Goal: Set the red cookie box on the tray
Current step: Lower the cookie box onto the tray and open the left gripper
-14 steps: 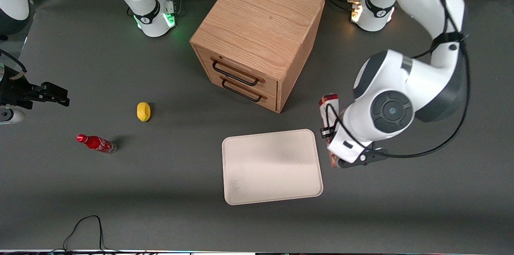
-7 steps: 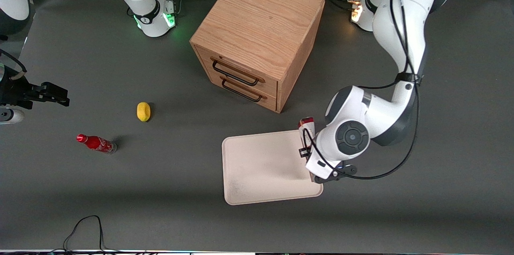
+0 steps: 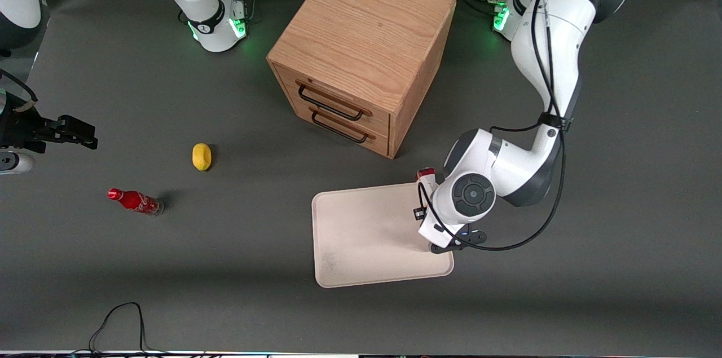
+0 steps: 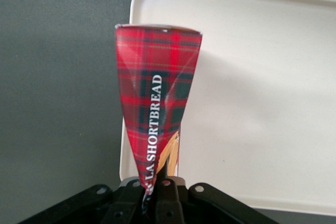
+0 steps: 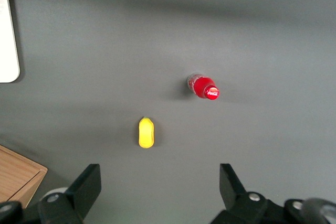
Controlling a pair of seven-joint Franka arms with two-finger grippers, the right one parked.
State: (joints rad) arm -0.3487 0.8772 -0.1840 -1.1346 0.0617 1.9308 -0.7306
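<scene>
The red cookie box (image 4: 157, 93), a tartan carton with white lettering, is pinched near its middle by my left gripper (image 4: 156, 188), which is shut on it. The box hangs over the edge of the pale beige tray (image 4: 262, 103), at the tray's working-arm end. In the front view only the box's red end (image 3: 426, 173) shows, at the tray's edge nearest the cabinet. The arm's wrist (image 3: 471, 194) hides the rest of the box and the fingers above the tray (image 3: 361, 234).
A wooden two-drawer cabinet (image 3: 361, 53) stands just farther from the front camera than the tray. A yellow lemon (image 3: 201, 156) and a small red soda bottle (image 3: 135, 201) lie toward the parked arm's end. A black cable (image 3: 118, 318) loops at the table's near edge.
The left arm carried the box from beside the tray to above the tray's working-arm end, coming lower. In the last half second it kept coming lower.
</scene>
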